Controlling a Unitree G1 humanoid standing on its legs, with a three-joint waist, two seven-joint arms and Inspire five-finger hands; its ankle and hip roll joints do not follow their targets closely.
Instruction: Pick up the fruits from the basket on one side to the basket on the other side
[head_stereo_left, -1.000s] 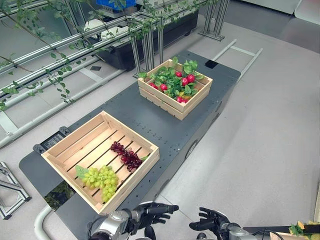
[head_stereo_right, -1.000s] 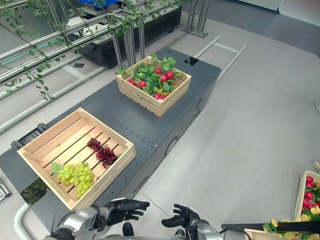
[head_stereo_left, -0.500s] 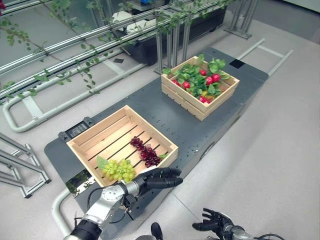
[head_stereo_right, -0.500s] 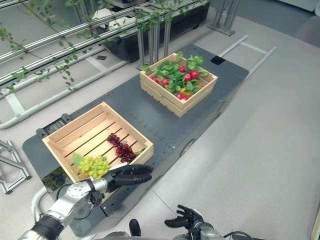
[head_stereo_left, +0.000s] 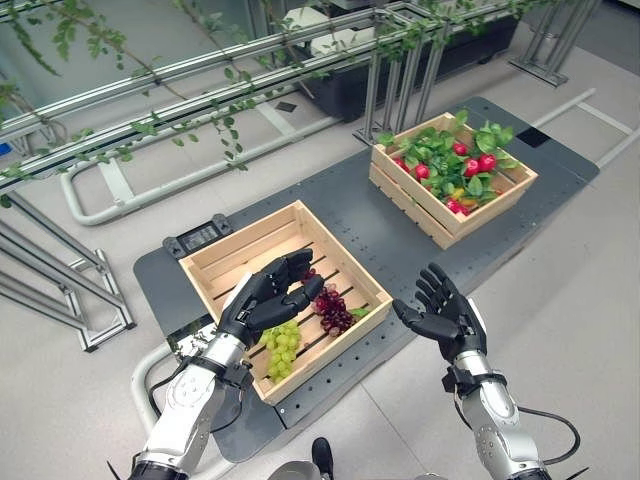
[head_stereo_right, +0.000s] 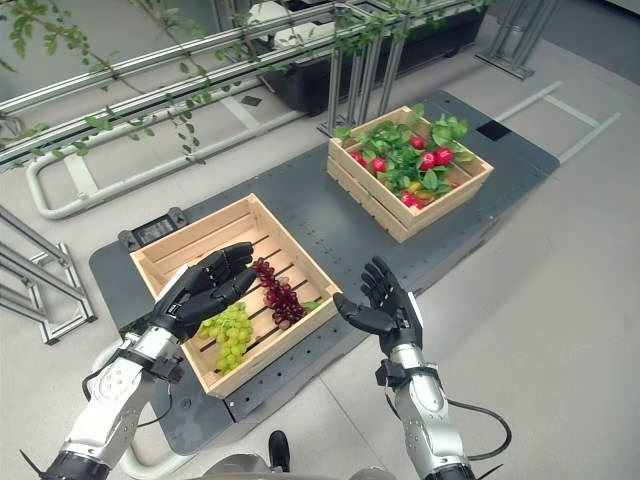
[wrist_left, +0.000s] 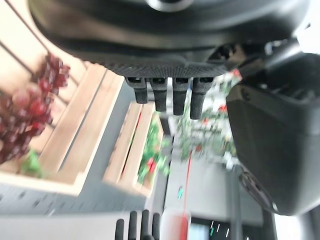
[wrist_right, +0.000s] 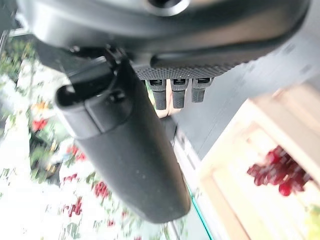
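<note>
The left hand (head_stereo_left: 266, 298) is hovering with relaxed, empty fingers over the near crate (head_stereo_left: 235, 252), green grapes (head_stereo_left: 282, 346) just beneath it and red grapes (head_stereo_left: 331, 308) beside its fingertips. The right hand (head_stereo_left: 447, 314) is hanging spread and empty off the crate's corner, the far crate (head_stereo_left: 402, 193) of red fruit (head_stereo_left: 470, 166) lying well beyond both

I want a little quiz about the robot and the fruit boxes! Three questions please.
1. True or false: the left hand is over the near crate.
2. Which grapes lie closer to the right hand: A green grapes, B red grapes?
3. Fill in: the far crate holds leaves and ____ fruits.

Key: 1 true; 2 B; 3 red.
</note>
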